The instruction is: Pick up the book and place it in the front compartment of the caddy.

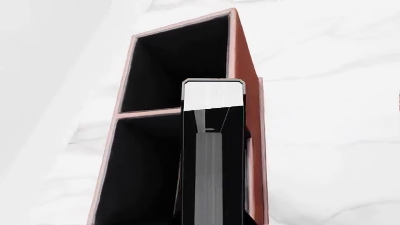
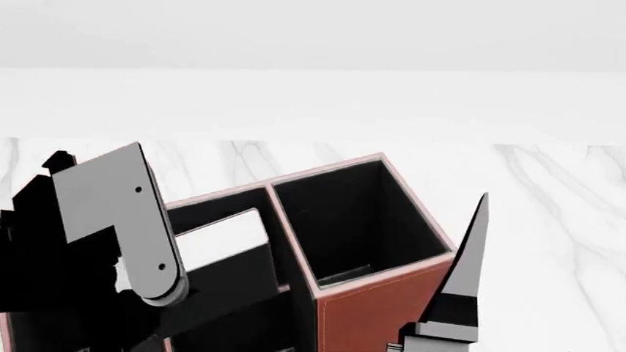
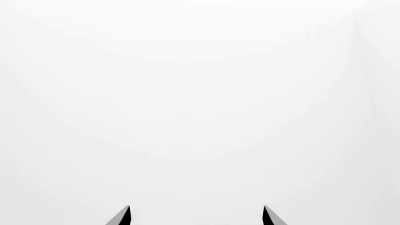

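left gripper (image 1: pixel 212 154) clamps the book (image 1: pixel 212 96) over the caddy (image 1: pixel 240 51); right gripper (image 3: pixel 196 215) spread.

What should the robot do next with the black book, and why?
Probably lower it a little further: the thin black book with white page edge, held by the left gripper, hangs upright over a black-lined compartment of the red-brown leather-look caddy.

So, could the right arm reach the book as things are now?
Probably not easily: the book sits in the left hand at the caddy, whose tall compartment stands between it and the open right hand.
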Controlling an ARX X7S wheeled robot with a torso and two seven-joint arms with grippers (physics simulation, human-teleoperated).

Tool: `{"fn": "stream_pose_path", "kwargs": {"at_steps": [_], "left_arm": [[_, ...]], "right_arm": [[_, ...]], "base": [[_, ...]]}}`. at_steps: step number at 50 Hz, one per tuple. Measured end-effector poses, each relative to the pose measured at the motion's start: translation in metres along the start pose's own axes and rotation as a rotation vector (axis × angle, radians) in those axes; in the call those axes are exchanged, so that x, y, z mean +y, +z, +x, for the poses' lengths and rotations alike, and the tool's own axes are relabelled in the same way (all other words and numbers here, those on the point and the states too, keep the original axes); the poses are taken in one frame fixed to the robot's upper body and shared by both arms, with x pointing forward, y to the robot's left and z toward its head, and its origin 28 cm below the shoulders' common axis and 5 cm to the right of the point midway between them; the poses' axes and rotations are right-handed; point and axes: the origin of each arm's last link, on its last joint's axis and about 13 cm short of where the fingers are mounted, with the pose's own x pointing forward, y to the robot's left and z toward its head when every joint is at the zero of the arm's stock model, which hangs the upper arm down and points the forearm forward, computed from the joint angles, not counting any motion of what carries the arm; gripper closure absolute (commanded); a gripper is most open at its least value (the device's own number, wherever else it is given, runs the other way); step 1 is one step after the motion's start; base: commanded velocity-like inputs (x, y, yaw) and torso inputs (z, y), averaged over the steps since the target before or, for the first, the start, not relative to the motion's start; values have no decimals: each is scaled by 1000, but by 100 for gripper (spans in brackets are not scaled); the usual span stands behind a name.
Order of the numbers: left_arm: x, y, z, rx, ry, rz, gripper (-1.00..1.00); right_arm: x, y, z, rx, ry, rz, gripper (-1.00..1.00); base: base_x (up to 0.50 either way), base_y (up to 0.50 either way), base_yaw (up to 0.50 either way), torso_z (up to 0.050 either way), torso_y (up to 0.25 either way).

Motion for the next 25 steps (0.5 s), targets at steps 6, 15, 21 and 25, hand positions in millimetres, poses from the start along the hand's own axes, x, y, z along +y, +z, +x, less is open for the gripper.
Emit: {"fn": "stream_pose_path", "kwargs": {"at_steps": [6, 15, 21, 25], "left_arm": [[9, 9, -6, 4, 26, 21, 100], [22, 20, -8, 9, 49, 45, 100], [30, 26, -4, 15, 64, 41, 100], [35, 27, 0, 18, 72, 36, 100]], "right_arm": [[0, 1, 0, -3, -2, 1, -100], [-1, 3, -1, -7, -6, 2, -100], [-3, 4, -1, -10, -11, 2, -100], [-3, 5, -1, -12, -15, 3, -100]], "base": [[0, 0, 0, 0, 2], [0, 0, 0, 0, 1], [0, 0, 0, 0, 2], [0, 0, 0, 0, 0]]}}
